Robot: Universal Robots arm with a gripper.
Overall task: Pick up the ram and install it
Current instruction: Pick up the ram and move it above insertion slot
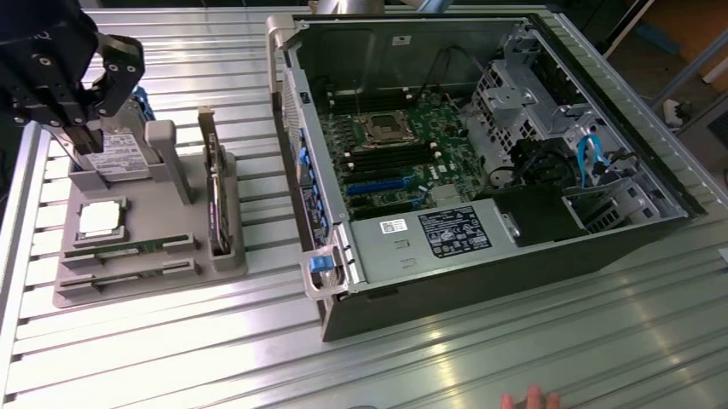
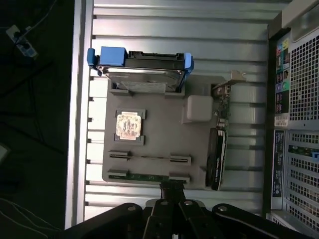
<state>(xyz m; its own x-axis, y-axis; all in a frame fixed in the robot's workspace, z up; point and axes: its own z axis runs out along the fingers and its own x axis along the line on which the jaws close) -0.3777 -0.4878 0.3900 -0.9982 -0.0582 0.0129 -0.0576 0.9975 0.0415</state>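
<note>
You'll find the ram [image 2: 149, 177] standing on its long edge in the slot along the tray's [image 2: 197, 162] outer edge, the edge farthest from the hard drive [image 2: 142, 74]; its long axis runs along that edge, parallel to the drive's face and square to the expansion card [image 1: 214, 200]; count two sticks, the second [image 1: 128, 249] in the neighbouring slot, plus one drive, one processor chip [image 2: 128, 125], one card and one open computer case [image 1: 478, 128]; the drive and the case's power supply [image 1: 453, 232] carry labels too small to read; your gripper [image 1: 71, 145] hangs above the tray, fingers pressed together on nothing; a person's fingertips [image 1: 529, 399] show at the bench's [image 1: 170, 358] near edge.
</note>
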